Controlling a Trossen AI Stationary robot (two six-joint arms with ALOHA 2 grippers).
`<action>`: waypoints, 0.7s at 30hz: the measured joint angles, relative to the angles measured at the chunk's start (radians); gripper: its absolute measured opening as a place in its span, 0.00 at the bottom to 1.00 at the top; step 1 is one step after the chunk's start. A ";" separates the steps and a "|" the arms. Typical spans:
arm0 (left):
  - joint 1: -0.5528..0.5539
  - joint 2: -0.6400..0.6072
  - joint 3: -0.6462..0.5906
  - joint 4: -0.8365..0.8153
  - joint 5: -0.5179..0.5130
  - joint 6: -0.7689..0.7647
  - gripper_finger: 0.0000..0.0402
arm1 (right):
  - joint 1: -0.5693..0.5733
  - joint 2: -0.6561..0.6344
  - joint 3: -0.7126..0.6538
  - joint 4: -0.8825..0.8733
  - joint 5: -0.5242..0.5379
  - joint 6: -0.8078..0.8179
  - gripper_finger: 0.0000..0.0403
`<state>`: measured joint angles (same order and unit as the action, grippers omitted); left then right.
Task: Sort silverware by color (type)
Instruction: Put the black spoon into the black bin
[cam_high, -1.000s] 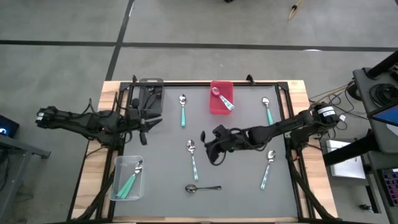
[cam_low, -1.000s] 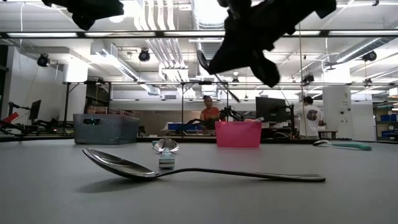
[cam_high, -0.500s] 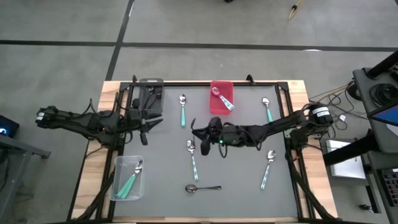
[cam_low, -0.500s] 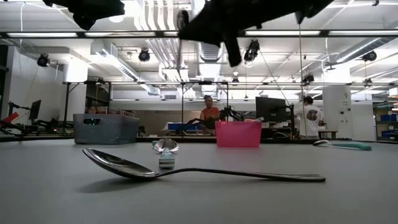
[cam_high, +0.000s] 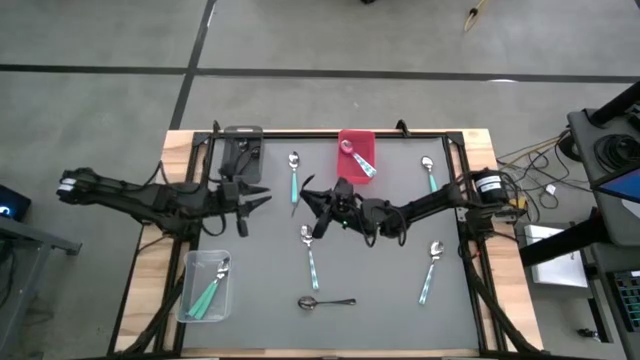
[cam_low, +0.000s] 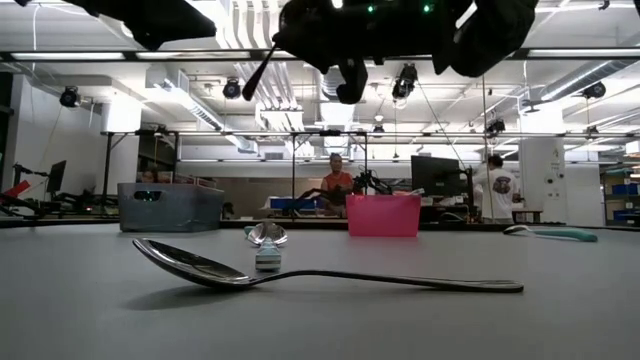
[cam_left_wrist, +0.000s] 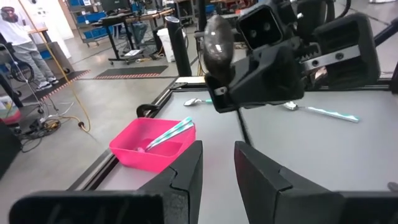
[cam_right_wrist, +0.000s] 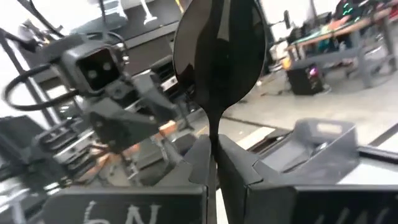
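Note:
My right gripper (cam_high: 318, 205) hangs over the middle of the grey table, shut on a dark spoon (cam_right_wrist: 219, 50). In the left wrist view the spoon's bowl (cam_left_wrist: 217, 37) faces my left gripper (cam_high: 255, 200). That gripper is open over the table's left part and holds nothing. A second dark spoon (cam_high: 327, 301) lies flat near the front edge. Several teal-handled spoons lie flat on the table, two of them (cam_high: 294, 176) (cam_high: 310, 255) close to my right gripper. The red bin (cam_high: 356, 155) holds one spoon, and the clear bin (cam_high: 207, 285) holds teal-handled ones. My right gripper pinches the dark spoon's handle just below the bowl (cam_right_wrist: 213, 134) between its two fingers. The fingers come roughly level from the table's right side. The bowl stands out past the fingertips. The spoon is lifted clear of the table.
A dark grey bin (cam_high: 242, 155) stands at the far left, next to my left arm. Two more teal-handled spoons (cam_high: 430, 177) (cam_high: 430, 270) lie on the right part. People and workbenches show in the room beyond the table's far edge.
My right gripper has moved toward the far edge and the left, toward my left gripper. It has tipped up from pointing down to about level, swinging the dark spoon's bowl upward. My left gripper has moved a little toward the table's middle.

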<state>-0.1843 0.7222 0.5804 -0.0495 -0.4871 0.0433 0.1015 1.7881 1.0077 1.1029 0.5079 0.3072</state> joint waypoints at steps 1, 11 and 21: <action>0.000 0.014 0.000 0.012 0.000 0.001 0.19 | -0.001 0.003 0.003 0.002 0.008 -0.014 0.02; 0.000 0.128 0.000 0.092 -0.001 0.027 0.19 | 0.001 0.007 0.040 0.003 0.028 -0.120 0.02; 0.001 0.174 0.000 0.127 -0.053 0.029 0.37 | 0.001 0.007 0.047 -0.004 0.045 -0.125 0.02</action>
<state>-0.1835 0.8960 0.5804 0.0775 -0.5401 0.0721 0.1020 1.7954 1.0549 1.0992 0.5533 0.1821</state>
